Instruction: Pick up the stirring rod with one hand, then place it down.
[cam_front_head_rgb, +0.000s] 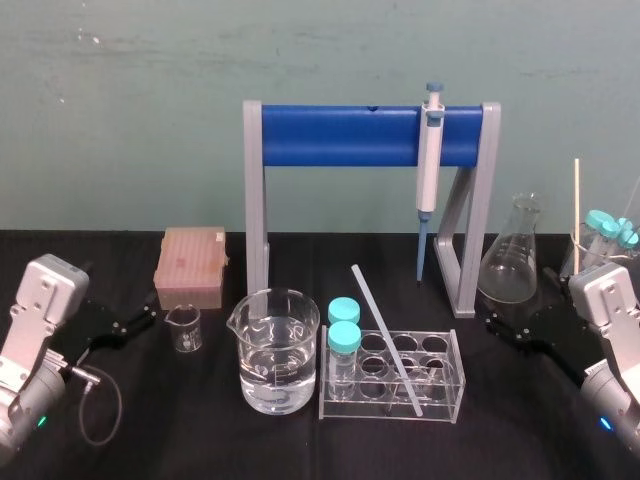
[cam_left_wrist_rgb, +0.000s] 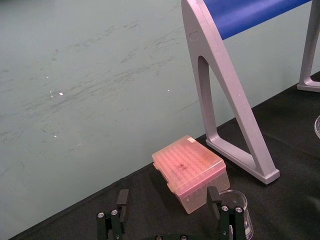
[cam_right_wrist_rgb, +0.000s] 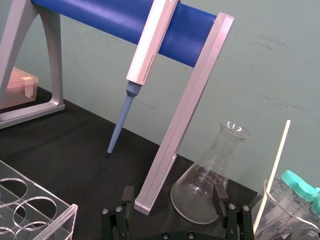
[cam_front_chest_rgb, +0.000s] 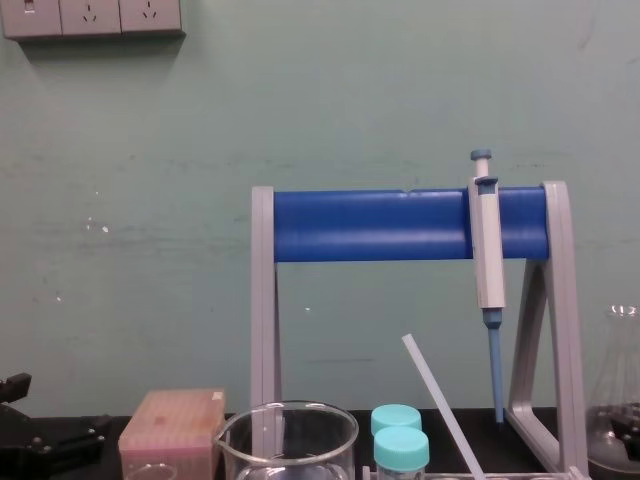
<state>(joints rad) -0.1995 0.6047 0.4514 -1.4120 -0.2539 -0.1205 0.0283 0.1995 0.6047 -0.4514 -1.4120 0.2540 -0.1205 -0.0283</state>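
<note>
Stirring rod (cam_front_head_rgb: 385, 335) aslant in rack (cam_front_head_rgb: 452, 372), black table (cam_front_head_rgb: 200, 430), scuffed green wall (cam_front_head_rgb: 120, 110) behind

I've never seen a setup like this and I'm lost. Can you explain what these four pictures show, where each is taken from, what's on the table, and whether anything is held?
This is a two-armed robot at a lab bench. One picture looks down from its head, one across from its chest, two from cameras on its wrists. The left gripper and right gripper sit low at either side, both open, holding nothing. On the black table stand a water beaker, a small beaker, a pink tip box and a clear rack with two teal-capped tubes. The stirring rod leans slanted in that rack. A pipette hangs on the blue stand, with a flask beside it.
</note>
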